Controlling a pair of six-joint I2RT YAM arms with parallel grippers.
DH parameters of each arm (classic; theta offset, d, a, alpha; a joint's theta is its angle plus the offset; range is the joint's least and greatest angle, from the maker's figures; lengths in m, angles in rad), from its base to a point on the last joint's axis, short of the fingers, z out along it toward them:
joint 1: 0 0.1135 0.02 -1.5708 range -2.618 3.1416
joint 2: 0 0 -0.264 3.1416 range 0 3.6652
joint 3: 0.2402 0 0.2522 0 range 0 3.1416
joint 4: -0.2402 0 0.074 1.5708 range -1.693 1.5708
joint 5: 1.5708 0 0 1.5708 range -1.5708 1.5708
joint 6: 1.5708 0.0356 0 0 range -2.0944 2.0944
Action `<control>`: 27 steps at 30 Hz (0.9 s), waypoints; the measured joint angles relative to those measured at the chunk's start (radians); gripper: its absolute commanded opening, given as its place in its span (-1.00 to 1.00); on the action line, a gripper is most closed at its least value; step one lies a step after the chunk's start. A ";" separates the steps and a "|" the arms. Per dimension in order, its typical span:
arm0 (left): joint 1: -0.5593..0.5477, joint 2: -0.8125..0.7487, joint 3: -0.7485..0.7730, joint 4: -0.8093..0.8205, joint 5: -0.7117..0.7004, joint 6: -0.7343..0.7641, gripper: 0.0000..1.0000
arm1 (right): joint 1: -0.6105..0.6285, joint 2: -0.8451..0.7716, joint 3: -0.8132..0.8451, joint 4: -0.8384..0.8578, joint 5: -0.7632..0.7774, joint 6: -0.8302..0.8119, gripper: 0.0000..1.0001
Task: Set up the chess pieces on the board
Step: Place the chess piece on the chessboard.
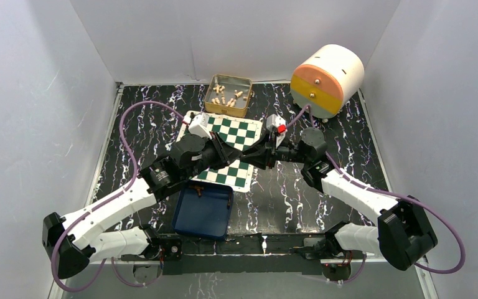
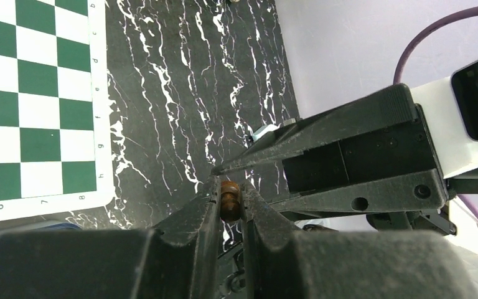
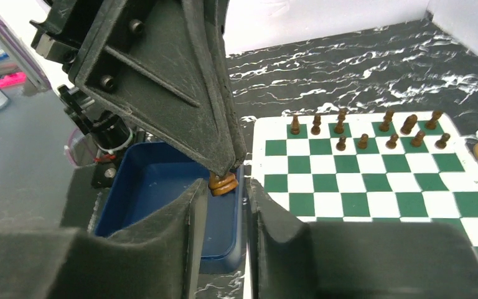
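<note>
My left gripper is shut on a dark-brown chess piece, its rounded top showing between the fingertips. In the right wrist view the piece's base hangs below the left fingers, just beyond my right gripper, which is open with nothing between its pads. Both grippers meet tip to tip over the near part of the board, left gripper and right gripper. Several dark-brown pieces stand in two rows along one side of the board.
A blue tray lies near the board's near-left corner, a small brown object at its far rim. A gold tin holding cream pieces stands behind the board. A white, orange and yellow drum sits back right. Walls enclose three sides.
</note>
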 measured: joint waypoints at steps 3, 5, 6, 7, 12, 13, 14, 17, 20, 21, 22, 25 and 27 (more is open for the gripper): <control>0.000 0.006 0.026 -0.039 -0.014 0.040 -0.91 | 0.003 0.000 -0.001 -0.017 0.019 0.004 0.51; 0.000 0.027 0.063 -0.078 -0.027 0.085 -0.93 | 0.002 0.000 -0.008 -0.030 0.044 0.010 0.63; 0.003 0.046 0.091 -0.101 -0.032 0.109 -0.94 | 0.002 -0.003 -0.015 -0.047 0.066 0.006 0.71; 0.008 0.069 0.119 -0.122 -0.036 0.133 -0.94 | 0.002 -0.006 -0.021 -0.066 0.086 0.007 0.91; 0.075 0.139 0.163 -0.163 -0.026 0.213 -0.95 | 0.002 -0.053 -0.042 -0.165 0.177 0.001 0.97; 0.100 0.145 0.164 -0.169 -0.019 0.223 -0.95 | 0.002 -0.069 -0.042 -0.189 0.199 -0.001 0.97; 0.132 0.153 0.164 -0.176 -0.014 0.235 -0.95 | 0.002 -0.084 -0.042 -0.210 0.216 -0.004 0.97; 0.233 0.190 0.188 -0.215 -0.007 0.289 -0.95 | 0.002 -0.137 -0.042 -0.279 0.251 -0.027 0.97; 0.317 0.244 0.230 -0.239 -0.008 0.346 -0.95 | 0.001 -0.187 -0.042 -0.328 0.262 -0.048 0.97; 0.341 0.259 0.235 -0.240 -0.008 0.363 -0.95 | 0.001 -0.200 -0.042 -0.336 0.263 -0.050 0.97; 0.365 0.271 0.235 -0.242 -0.008 0.379 -0.95 | 0.001 -0.209 -0.042 -0.340 0.265 -0.049 0.97; 0.432 0.303 0.227 -0.237 -0.003 0.410 -0.96 | 0.001 -0.231 -0.042 -0.364 0.280 -0.043 0.97; 0.478 0.317 0.206 -0.219 0.005 0.423 -0.97 | 0.001 -0.235 -0.041 -0.381 0.295 -0.034 0.97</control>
